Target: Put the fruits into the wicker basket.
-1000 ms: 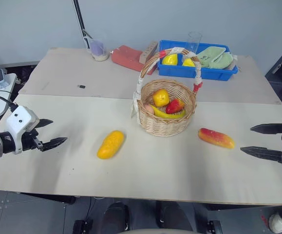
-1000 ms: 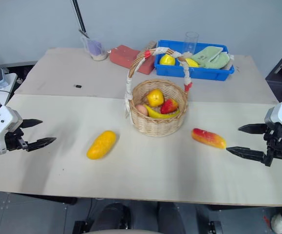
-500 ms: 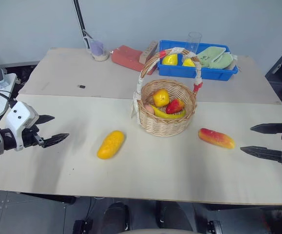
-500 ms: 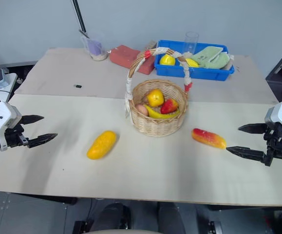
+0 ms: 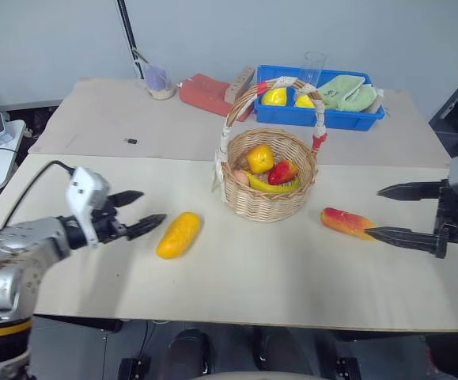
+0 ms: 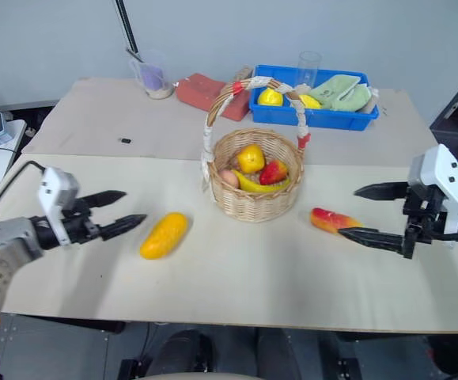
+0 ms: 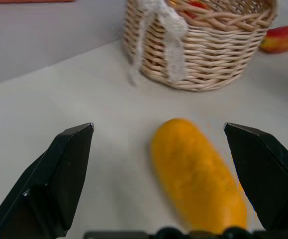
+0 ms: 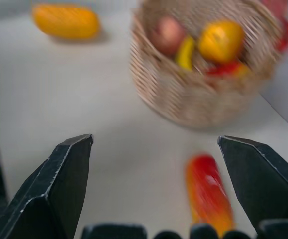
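- The yellow-orange fruit (image 5: 179,235) is found lying on the bench (image 5: 236,277), left of the wicker basket (image 5: 269,186) and apart from it.
- The red-and-yellow fruit (image 5: 348,223) is found lying on the bench to the right of the basket, likewise apart from it.
- The basket is seen to hold several other toy fruits already.
- The left gripper (image 5: 140,214) is held just beside the yellow-orange fruit, fingers wide apart, nothing gripped.
- The right gripper (image 5: 393,212) is held just beside the red-and-yellow fruit, fingers wide apart, nothing gripped.
- The step in hand is judged to be the approach for grasping; neither fruit is lifted yet.
- Next, each fruit must be straddled across its narrow width, clamped, then raised clear of the basket rim and arched handle (image 5: 277,83).
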